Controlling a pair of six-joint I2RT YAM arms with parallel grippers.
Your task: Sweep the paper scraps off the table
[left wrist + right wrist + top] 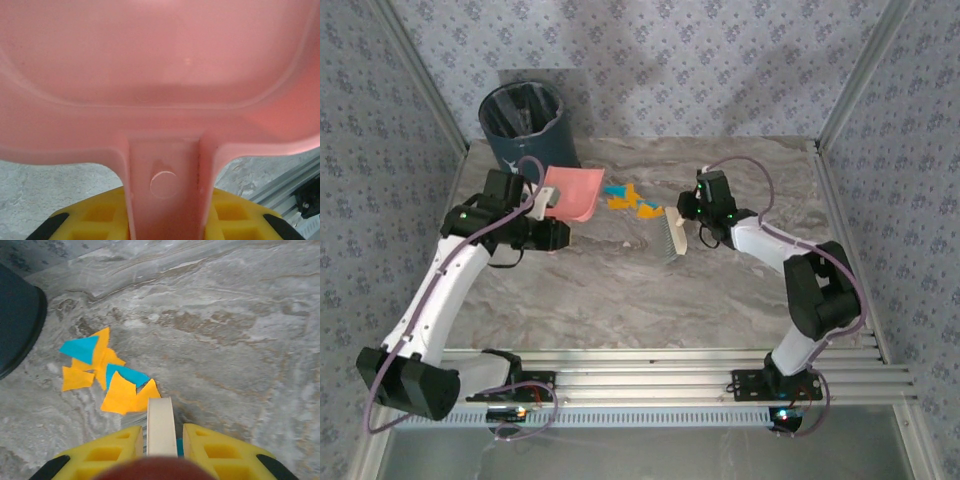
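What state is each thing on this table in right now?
Paper scraps: piled loosely on the table, unswept.
Dustpan: held by its handle, facing the scraps.
Brush: held by its handle, beside the scraps.
Bin: upright, open.
Left gripper: shut on dustpan.
Right gripper: shut on brush.

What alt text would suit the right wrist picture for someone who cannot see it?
The right gripper, yellow-fingered, clamps a cream brush handle beside a pile of orange and turquoise paper scraps on the marble table. A dark bin edges in at left.
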